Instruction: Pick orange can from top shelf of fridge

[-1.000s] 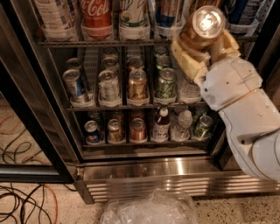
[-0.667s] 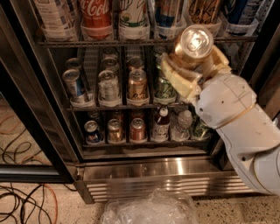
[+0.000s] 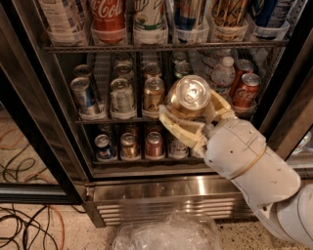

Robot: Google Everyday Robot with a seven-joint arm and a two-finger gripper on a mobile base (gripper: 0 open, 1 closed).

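The fridge stands open to view, its wire racks packed with drinks. The top shelf carries whitish trays holding a red Coca-Cola can, pale cans, a blue one and a dark copper can. The middle rack holds silver and blue cans, a gold can, a water bottle and red cans. The lowest rack keeps a row of shorter cans.

The gripper hangs in front of the middle rack. Its cream fingers are clamped on the orange can, whose lid tilts toward the camera.

Below, black and orange cables trail over a speckled floor, and crumpled clear plastic lies before the steel base.

A second ago the can was up by the top shelf at the right. It now sits lower and further left.
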